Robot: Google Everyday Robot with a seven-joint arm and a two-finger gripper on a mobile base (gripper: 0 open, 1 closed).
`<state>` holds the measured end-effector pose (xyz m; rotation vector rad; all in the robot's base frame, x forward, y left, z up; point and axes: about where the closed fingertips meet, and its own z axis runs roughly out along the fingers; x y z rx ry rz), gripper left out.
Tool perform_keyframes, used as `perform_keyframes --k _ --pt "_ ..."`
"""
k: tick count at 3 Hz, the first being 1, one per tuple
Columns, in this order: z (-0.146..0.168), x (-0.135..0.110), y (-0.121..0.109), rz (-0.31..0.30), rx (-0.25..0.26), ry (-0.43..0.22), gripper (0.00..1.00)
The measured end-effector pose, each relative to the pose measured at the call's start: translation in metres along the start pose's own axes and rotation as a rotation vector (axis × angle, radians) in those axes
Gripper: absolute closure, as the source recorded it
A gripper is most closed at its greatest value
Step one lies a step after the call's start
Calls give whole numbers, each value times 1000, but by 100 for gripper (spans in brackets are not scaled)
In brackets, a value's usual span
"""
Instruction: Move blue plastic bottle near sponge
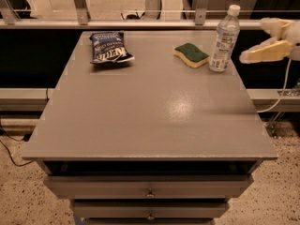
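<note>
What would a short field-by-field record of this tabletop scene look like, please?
table: grey, drawers below
sponge: green side up, towards the far right
blue plastic bottle: upright, capped, close beside the sponge on its right
snack bag: flat, far left
gripper: right of the bottle, apart from it, beyond the table edge
</note>
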<state>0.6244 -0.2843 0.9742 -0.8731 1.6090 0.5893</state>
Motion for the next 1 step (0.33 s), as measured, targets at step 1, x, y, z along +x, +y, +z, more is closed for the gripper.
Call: perform_keyframes --k 1 --pt "-2 -6 12 -11 -33 8 0"
